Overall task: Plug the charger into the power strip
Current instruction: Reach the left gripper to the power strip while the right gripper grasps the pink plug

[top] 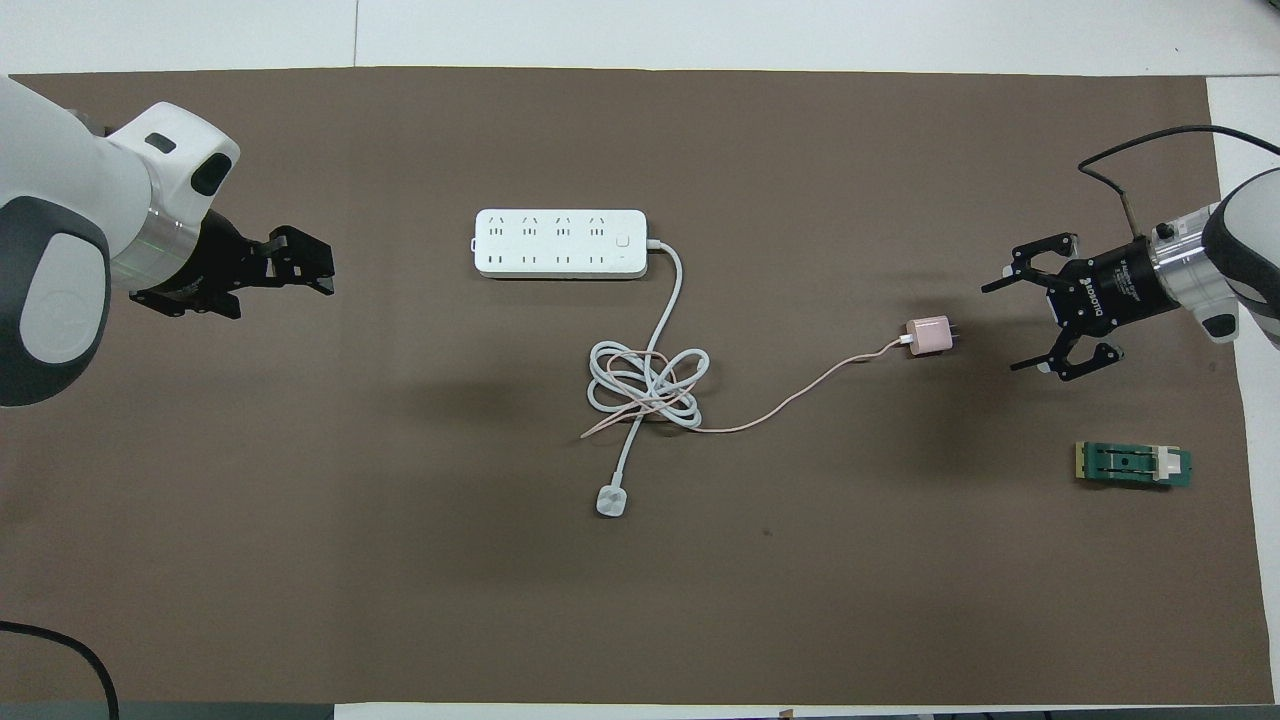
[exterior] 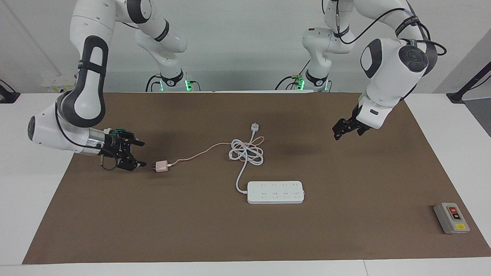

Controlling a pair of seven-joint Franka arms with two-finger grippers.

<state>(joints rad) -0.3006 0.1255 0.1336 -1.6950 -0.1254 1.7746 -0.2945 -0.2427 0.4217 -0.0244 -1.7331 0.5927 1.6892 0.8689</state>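
Note:
The pale-pink charger (exterior: 161,166) (top: 929,336) lies on the brown mat, its prongs pointing at my right gripper (exterior: 142,154) (top: 1003,327). That gripper is low, open and empty, a short gap from the prongs. The charger's thin pink cable runs into the coiled white cord (exterior: 246,152) (top: 645,385) of the power strip (exterior: 275,192) (top: 560,243). The strip lies flat, sockets up, farther from the robots than the coil. My left gripper (exterior: 337,134) (top: 322,268) hangs open and empty over bare mat toward the left arm's end, apart from the strip.
The cord's white plug (exterior: 254,126) (top: 610,501) lies nearer to the robots than the coil. A green switch block (top: 1133,465) sits near the right arm's end of the mat. A grey switch box (exterior: 451,218) stands at the left arm's end.

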